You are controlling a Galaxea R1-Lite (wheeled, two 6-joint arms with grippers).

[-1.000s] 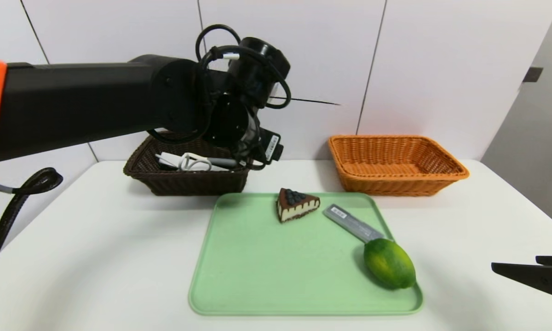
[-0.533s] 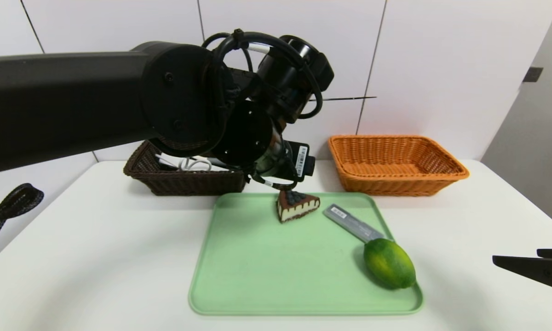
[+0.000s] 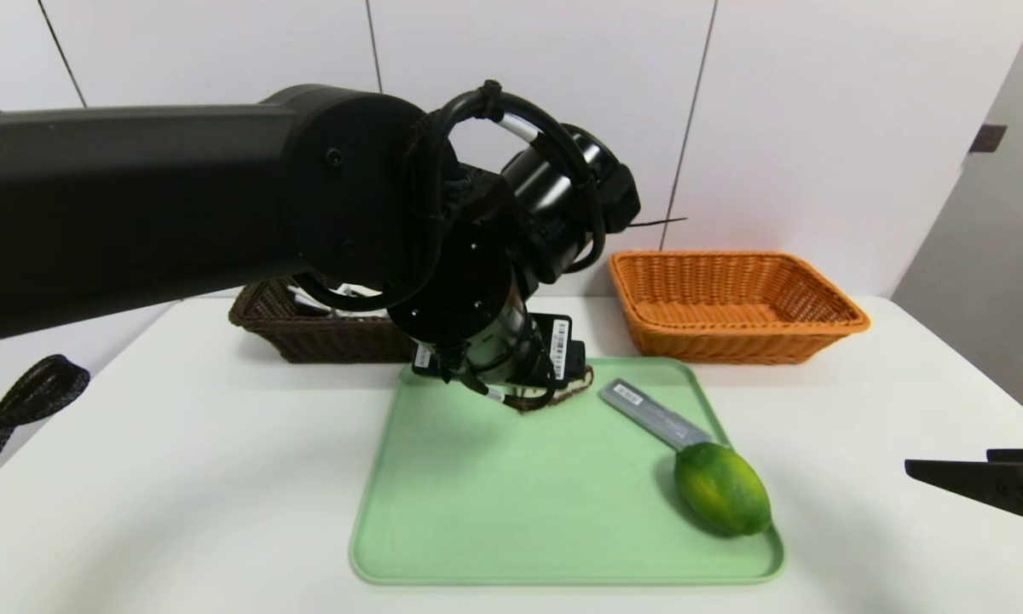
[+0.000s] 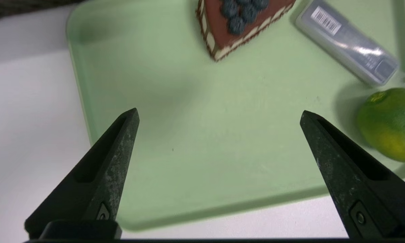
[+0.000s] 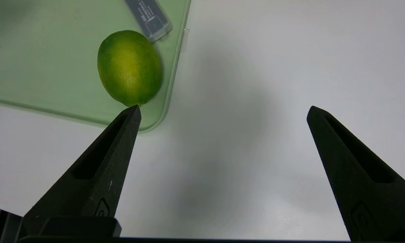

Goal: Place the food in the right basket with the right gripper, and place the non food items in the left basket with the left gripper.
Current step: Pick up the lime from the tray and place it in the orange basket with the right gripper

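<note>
Left gripper (image 4: 219, 113) spread wide, empty, over the green tray (image 3: 443, 512) — cake slice (image 4: 238, 23) and grey case (image 4: 347, 44) at its far edge, lime (image 3: 722, 488) in near-right corner. Right gripper (image 5: 222, 111) also wide, empty — above the bench's right edge.

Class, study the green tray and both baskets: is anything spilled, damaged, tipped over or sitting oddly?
Nothing stands out. The cake slice, grey case and lime lie intact on the tray; the case's end touches the lime. Both the brown basket and the orange basket sit upright.
</note>
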